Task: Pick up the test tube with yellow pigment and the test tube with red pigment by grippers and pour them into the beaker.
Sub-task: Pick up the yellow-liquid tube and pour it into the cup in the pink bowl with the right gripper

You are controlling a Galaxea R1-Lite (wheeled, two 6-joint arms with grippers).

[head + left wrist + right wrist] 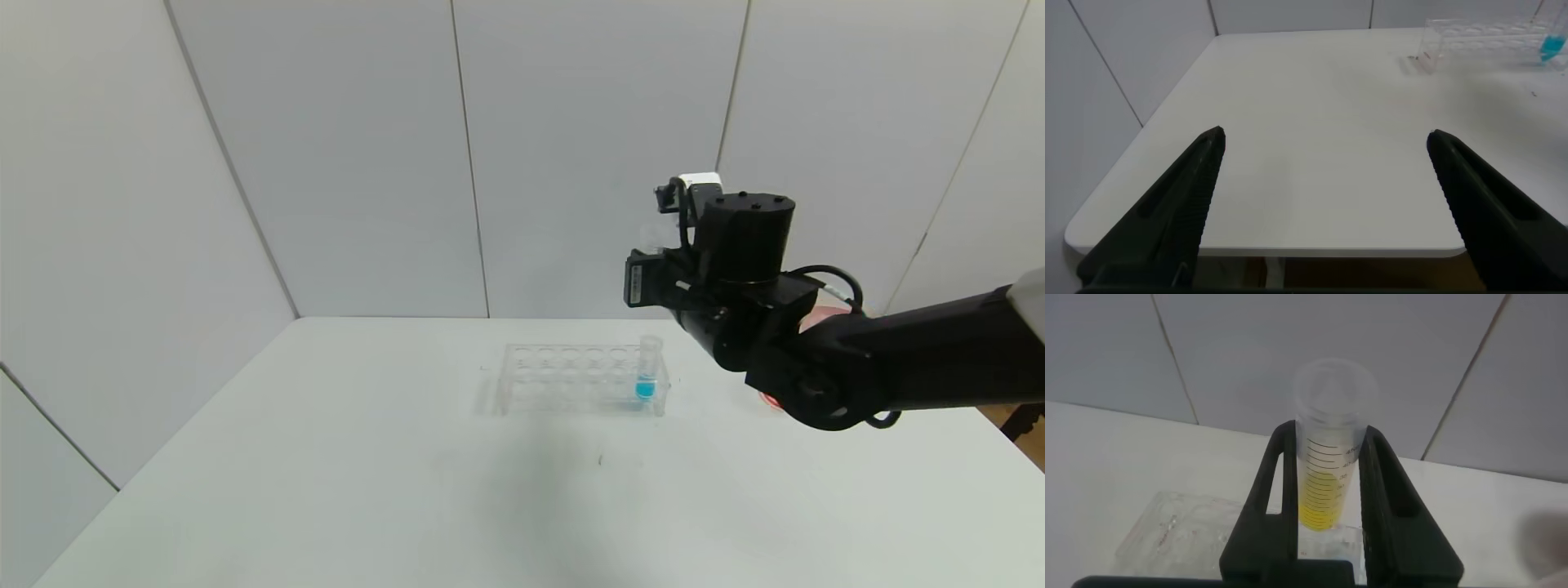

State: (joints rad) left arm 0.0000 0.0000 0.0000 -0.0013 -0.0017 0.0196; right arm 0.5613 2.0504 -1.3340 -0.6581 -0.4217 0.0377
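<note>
My right gripper (pixel 1327 434) is shut on the test tube with yellow pigment (pixel 1329 469). The tube stands upright between the black fingers, with yellow liquid in its lower part. In the head view the right gripper (pixel 653 260) is raised above the right end of the clear tube rack (pixel 571 377), and the tube's top (pixel 651 237) shows faintly. My left gripper (pixel 1325 135) is open over the table's near corner, holding nothing. The test tube with red pigment is out of view, and the beaker is mostly hidden behind my right arm.
A tube with blue liquid (pixel 646 374) stands in the rack's right end. The beaker is mostly hidden behind my right arm. The white table (pixel 326 490) ends at grey wall panels at the back.
</note>
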